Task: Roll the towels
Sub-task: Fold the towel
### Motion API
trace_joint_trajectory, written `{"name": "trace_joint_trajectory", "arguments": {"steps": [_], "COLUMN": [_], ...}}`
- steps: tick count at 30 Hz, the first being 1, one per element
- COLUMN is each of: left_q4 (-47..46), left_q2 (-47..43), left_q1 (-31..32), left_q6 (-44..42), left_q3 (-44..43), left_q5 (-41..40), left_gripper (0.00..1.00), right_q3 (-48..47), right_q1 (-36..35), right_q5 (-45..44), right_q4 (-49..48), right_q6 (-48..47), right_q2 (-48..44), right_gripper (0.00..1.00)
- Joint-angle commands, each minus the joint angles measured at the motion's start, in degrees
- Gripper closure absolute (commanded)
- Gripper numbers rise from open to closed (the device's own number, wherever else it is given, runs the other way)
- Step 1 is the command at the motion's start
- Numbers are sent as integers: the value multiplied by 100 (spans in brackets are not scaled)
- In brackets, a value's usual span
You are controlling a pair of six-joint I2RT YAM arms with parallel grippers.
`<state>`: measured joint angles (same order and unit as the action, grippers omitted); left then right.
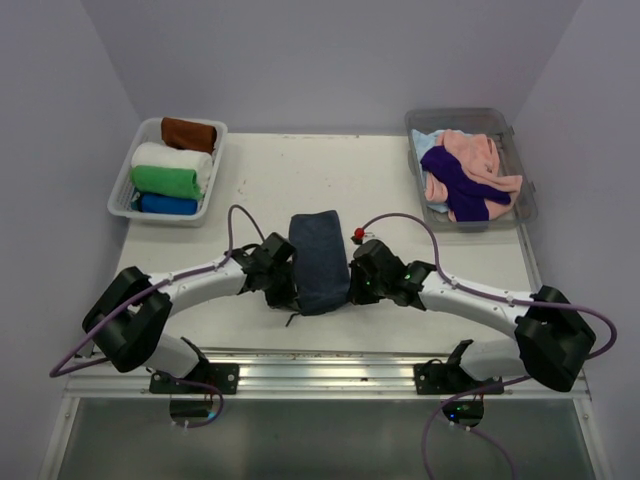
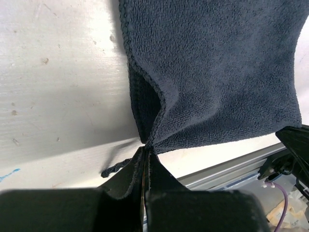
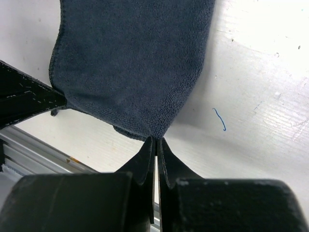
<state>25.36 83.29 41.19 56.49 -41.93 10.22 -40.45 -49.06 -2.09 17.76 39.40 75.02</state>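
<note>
two corners of the dark grey-blue towel (image 1: 318,258) are pinched, one by each arm. i see the left gripper (image 2: 146,151) clamped on its near left corner and the right gripper (image 3: 157,141) clamped on its near right corner. the cloth lies mid-table between them. rolled towels (image 1: 170,170) fill the white basket (image 1: 122,192) far left; the pink towel (image 1: 470,152) and purple towel (image 1: 455,180) lie heaped in the clear bin (image 1: 524,200) far right.
</note>
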Motion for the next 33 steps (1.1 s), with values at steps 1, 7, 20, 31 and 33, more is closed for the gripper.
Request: {"name": "trace_joint_trajectory", "arguments": {"steps": [1,7,20,31,33], "left_q4": [214,-224,-409,-331,-112], "left_q2": [3,144,741,1058,936], "left_q1": [-76,-67,91,126,126], "left_q6": [-305,-244,-130,81,64], "left_q3": [-236,62,-8,115,1], "left_q5": [41,331,384,174,16], "left_gripper": [100,72,58,98,100], "right_q3": [-262,-25,37,63,37], "right_q1": [19,19,19,19,10], "right_q5": [-178,-64,51,77,42], "right_q4": [157,26,-27,-36,17], "right_q6": [-64,24,68,51,24], "right_q2": [91,153,276,223,144], "right_gripper": [100,100,96,100,100]}}
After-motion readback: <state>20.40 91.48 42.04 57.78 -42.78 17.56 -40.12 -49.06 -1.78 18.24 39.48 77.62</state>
